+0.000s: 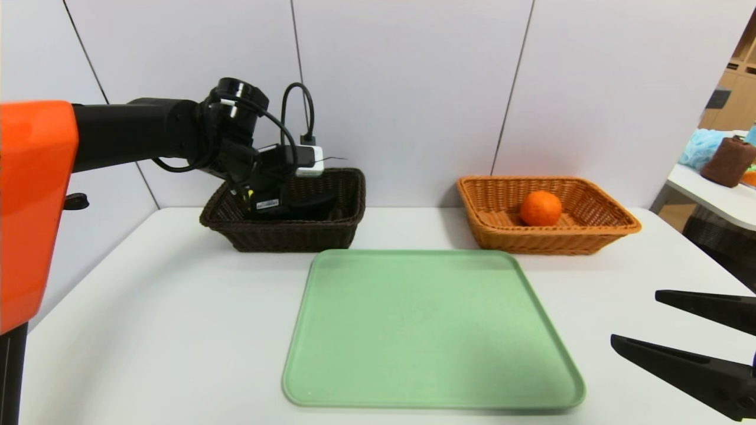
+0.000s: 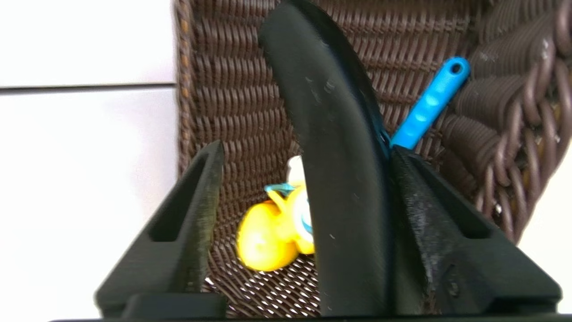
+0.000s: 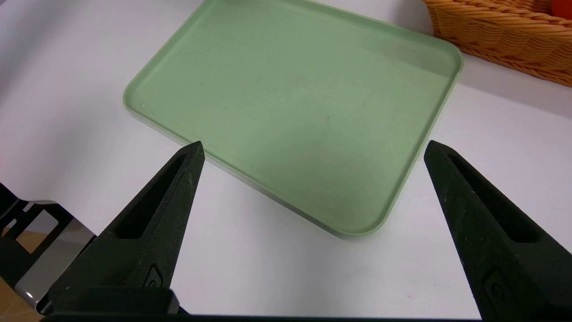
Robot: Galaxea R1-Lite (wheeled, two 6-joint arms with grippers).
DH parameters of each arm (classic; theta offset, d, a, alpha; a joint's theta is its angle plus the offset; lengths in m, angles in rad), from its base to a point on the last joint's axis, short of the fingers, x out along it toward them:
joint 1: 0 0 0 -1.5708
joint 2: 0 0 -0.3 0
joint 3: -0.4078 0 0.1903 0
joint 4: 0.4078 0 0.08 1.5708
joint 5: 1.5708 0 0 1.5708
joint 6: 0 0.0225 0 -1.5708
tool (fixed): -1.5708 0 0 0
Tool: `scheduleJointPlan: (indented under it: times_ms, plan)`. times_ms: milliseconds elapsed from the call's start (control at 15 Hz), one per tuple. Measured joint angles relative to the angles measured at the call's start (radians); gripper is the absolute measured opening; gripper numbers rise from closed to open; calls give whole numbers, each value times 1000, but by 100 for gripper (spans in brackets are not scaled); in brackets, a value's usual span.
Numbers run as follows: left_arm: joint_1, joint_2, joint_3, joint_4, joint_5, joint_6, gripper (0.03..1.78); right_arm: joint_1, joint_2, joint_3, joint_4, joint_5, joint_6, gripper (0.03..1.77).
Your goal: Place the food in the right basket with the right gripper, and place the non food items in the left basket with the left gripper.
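watching from my end, i have the left gripper [image 2: 306, 152] down in the rectangular dark brown woven wicker basket [image 1: 289, 236] at the far left, its fingers spread apart and the grip released, with the long black soft pouch [image 2: 335, 179] between them, touching one finger. in the same basket i can see the yellow duck toy [image 2: 268, 232] and the blue handle of a spoon [image 2: 429, 105], both partly behind the pouch. the round orange fruit [image 1: 541, 208] sits inside the rectangular orange-tan woven wicker basket [image 1: 549, 241] at the far right. the flat green rectangular tray [image 1: 431, 330] lies on the white table [image 1: 165, 330], nearer to me than both baskets. my right gripper [image 3: 315, 150] is parked at the near right, above the table, open and holding nothing.
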Motion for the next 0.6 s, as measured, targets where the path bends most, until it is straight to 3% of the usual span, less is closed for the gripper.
scheduleJointPlan:
  times_ms: [600]
  plan:
    - [10, -35, -7, -29, -8, 0, 160, -1, -4, 1, 0, 0, -1, 170]
